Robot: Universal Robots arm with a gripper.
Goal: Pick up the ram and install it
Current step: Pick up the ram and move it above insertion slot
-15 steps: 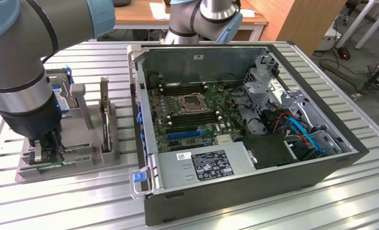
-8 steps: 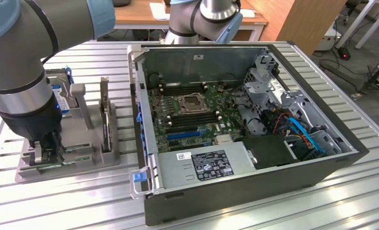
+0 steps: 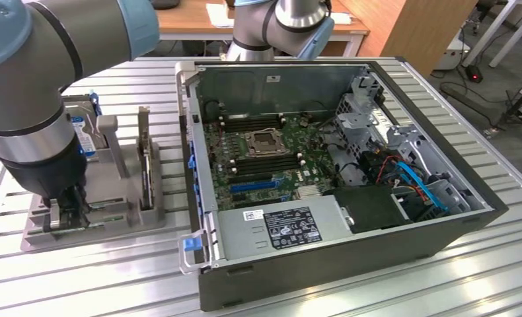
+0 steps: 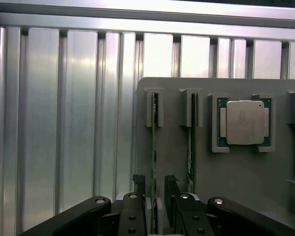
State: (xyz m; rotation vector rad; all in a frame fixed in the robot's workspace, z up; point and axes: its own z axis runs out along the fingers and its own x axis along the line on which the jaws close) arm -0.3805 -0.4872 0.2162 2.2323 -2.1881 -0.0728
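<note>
In the exterior view, the grey and pale-blue robot arm (image 3: 32, 86) reaches down at the exterior view's left. Its black pincer (image 3: 67, 210) sits low in a flat grey plastic parts tray (image 3: 111, 231), which rests on the ribbed aluminium worktop (image 3: 84, 277). A dark upright expansion card (image 3: 144, 155) stands on edge in the same tray, just beside the arm. To the exterior view's right of the tray lies an open black desktop computer case (image 3: 332, 264). Its green motherboard (image 3: 270, 158) faces up, with a square silver processor socket (image 3: 265, 142) near the board's middle.

In the wrist view, the long, thin green circuit-board ram (image 4: 154, 132) stands on edge in a narrow slot of the tray (image 4: 236, 182). It is seen edge-on as a slim green line, and its far end is held in a small grey bracket. Its chips and label cannot be made out from this angle. The pincer (image 4: 155, 183) is apart. Its two black fingers (image 4: 139, 184) stand one on each side of the ram's near end, and a sliver of gap shows between each finger and the board. A second green memory stick (image 4: 191, 142) stands parallel in the next slot. Beyond it, a square silver processor chip (image 4: 243, 123) lies flat in a green-rimmed pocket. The worktop (image 4: 78, 123) shows its pale slats beside the tray.
</note>
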